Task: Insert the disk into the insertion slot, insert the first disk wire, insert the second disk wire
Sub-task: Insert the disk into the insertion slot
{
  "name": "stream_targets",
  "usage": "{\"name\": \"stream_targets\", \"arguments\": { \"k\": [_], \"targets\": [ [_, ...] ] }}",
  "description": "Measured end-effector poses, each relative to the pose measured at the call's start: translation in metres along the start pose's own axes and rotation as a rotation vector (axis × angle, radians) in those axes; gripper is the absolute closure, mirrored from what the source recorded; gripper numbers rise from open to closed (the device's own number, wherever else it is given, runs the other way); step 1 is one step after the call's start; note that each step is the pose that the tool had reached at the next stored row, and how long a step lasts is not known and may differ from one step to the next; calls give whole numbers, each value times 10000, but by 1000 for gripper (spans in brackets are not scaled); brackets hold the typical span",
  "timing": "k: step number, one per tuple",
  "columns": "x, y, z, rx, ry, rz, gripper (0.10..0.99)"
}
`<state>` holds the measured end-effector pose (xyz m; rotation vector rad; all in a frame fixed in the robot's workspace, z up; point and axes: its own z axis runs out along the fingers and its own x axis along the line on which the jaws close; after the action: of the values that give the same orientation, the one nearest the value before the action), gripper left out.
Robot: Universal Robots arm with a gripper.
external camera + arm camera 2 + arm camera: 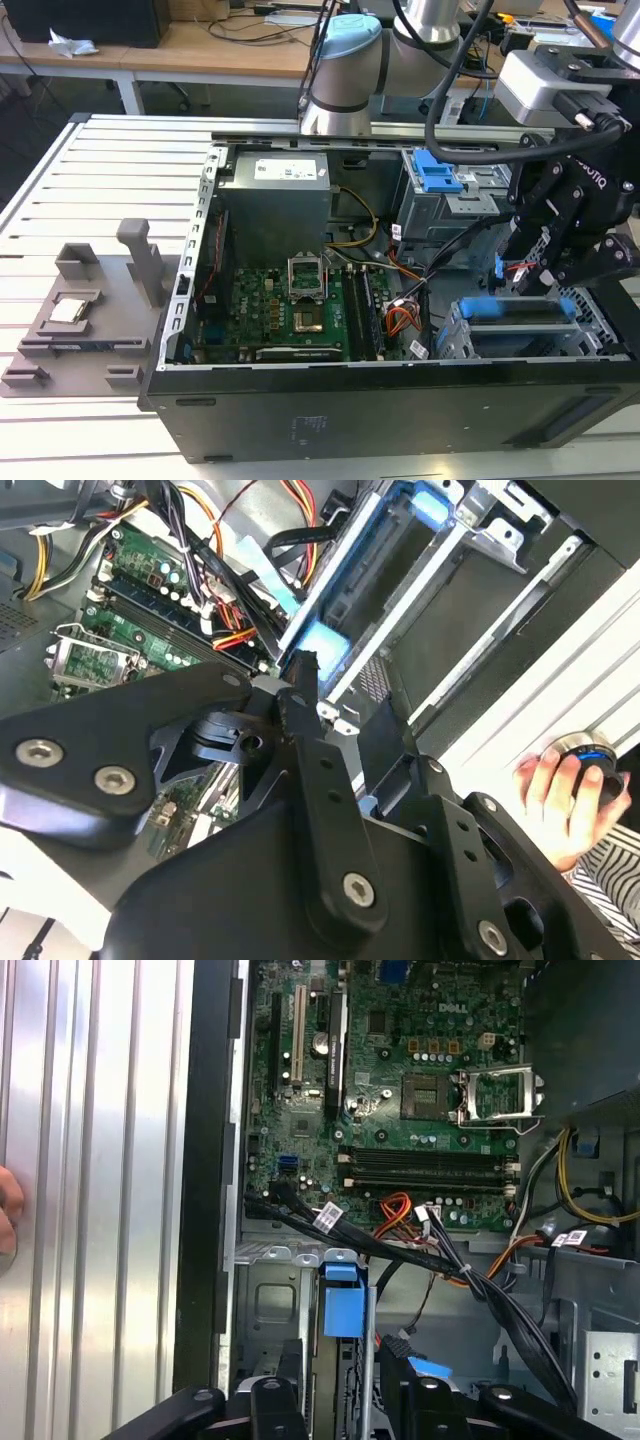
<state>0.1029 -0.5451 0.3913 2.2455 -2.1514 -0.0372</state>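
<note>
The disk, edged by its bright blue carrier, lies in the insertion slot, the low perforated grey cage at the exterior view's right. My gripper hangs over the cage's inner end. In the first wrist view the gripper has its fingers apart on either side of the carrier's edge, gripping nothing. A small blue plug on a black cable, the second disk wire, lies right beside one finger. The red-and-orange first disk wire loops loose past the cage.
The open case holds the green motherboard, a grey power supply and a taller cage with a blue latch. A grey fixture sits on the slatted table. A person's hand rests outside the case wall.
</note>
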Motion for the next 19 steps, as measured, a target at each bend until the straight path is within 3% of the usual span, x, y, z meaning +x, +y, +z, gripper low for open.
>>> {"name": "stream_targets", "arguments": {
  "k": [9, 14, 19],
  "targets": [
    [0, 0, 0, 0, 2, 0, 659],
    [0, 0, 1, 0, 1, 0, 969],
    [0, 0, 1, 1, 2, 0, 980]
  ]
}}
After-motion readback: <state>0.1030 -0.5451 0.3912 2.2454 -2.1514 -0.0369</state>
